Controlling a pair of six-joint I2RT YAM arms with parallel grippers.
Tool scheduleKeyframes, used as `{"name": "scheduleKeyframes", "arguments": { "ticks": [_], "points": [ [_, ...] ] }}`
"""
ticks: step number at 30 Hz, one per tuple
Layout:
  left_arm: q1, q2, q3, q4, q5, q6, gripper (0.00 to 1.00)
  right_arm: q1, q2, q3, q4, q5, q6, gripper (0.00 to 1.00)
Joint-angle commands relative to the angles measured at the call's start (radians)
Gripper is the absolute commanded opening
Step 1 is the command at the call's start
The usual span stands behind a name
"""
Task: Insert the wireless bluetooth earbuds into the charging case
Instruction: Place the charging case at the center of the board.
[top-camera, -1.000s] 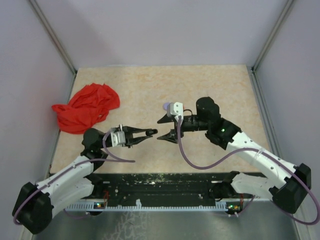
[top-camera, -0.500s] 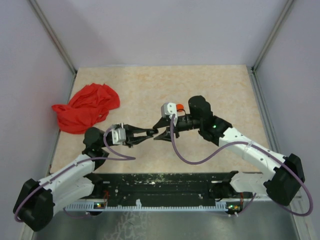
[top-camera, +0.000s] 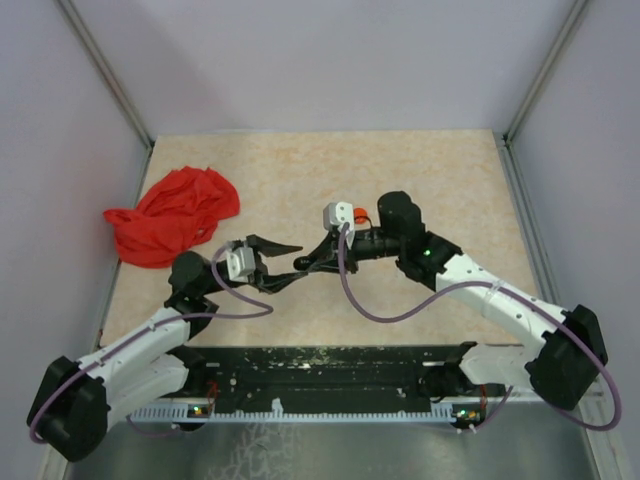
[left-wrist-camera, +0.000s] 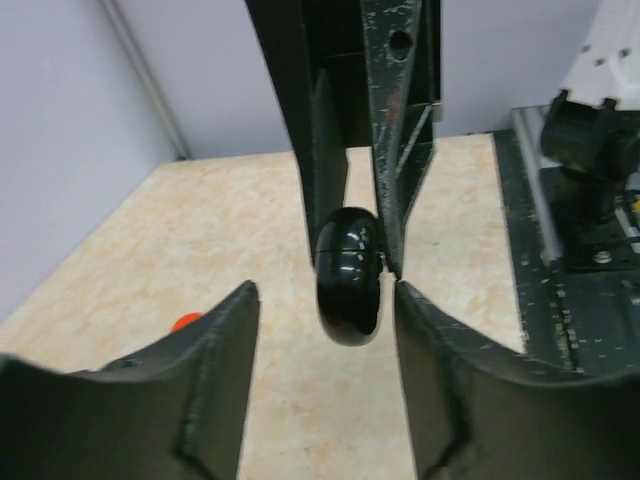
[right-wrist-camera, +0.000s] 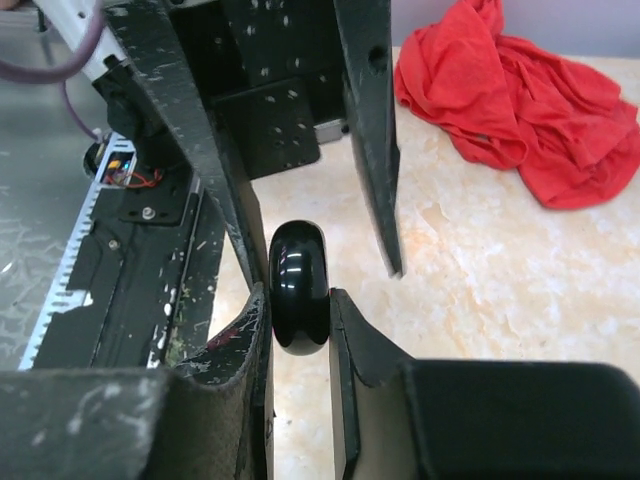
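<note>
While the glossy black charging case (left-wrist-camera: 348, 285) hangs over the table's (top-camera: 400, 160) near middle, pinched across its flat faces by my right gripper (right-wrist-camera: 297, 305), with my left gripper (top-camera: 283, 264) spread apart around it, I enter it as likely light, rigid and slippery: hold the faces, not the curved rim.

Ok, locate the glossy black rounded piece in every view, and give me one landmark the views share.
Top external: glossy black rounded piece just left of centre, in the right end effector.
Left wrist: centre of frame, gripped by the end effector reaching in from the top.
Right wrist: lower centre, clamped by that camera's own end effector.
Shared landmark: the beige marbled tabletop under it.
</note>
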Motion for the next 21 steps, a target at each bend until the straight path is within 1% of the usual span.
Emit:
{"name": "scheduleKeyframes", "arguments": {
  "ticks": [1, 4, 6, 7, 8, 9, 10, 13, 16, 18, 21],
  "points": [
    [-0.005, -0.024, 0.053, -0.090, -0.159, 0.064, 0.65, -0.065, -0.002, -0.032, 0.096, 0.005, 0.107, 0.02],
    [-0.005, -0.031, 0.077, -0.176, -0.316, 0.096, 0.71, -0.118, -0.002, -0.051, 0.127, 0.050, 0.189, 0.02],
    [-0.005, -0.035, 0.090, -0.218, -0.443, 0.097, 0.73, -0.150, 0.004, -0.066, 0.149, 0.141, 0.254, 0.03],
    [-0.005, -0.038, 0.097, -0.239, -0.500, 0.095, 0.76, -0.167, 0.009, -0.075, 0.158, 0.179, 0.286, 0.03],
    [-0.005, -0.039, 0.104, -0.255, -0.549, 0.095, 0.86, -0.185, 0.016, -0.081, 0.162, 0.204, 0.315, 0.03],
    [-0.005, -0.039, 0.108, -0.269, -0.595, 0.094, 0.98, -0.208, 0.027, -0.085, 0.163, 0.227, 0.345, 0.03],
    [-0.005, -0.040, 0.115, -0.283, -0.640, 0.086, 1.00, -0.232, 0.039, -0.089, 0.166, 0.245, 0.383, 0.03],
    [-0.005, -0.036, 0.139, -0.331, -0.801, 0.051, 1.00, -0.316, 0.087, -0.109, 0.191, 0.289, 0.526, 0.04],
    [-0.005, -0.023, 0.183, -0.410, -0.948, 0.002, 1.00, -0.399, 0.142, -0.127, 0.216, 0.322, 0.628, 0.05],
    [-0.004, -0.008, 0.220, -0.470, -0.994, -0.020, 1.00, -0.442, 0.187, -0.137, 0.244, 0.331, 0.686, 0.05],
    [-0.004, 0.019, 0.268, -0.544, -1.024, -0.045, 1.00, -0.506, 0.252, -0.151, 0.285, 0.353, 0.771, 0.07]
  ]
}}
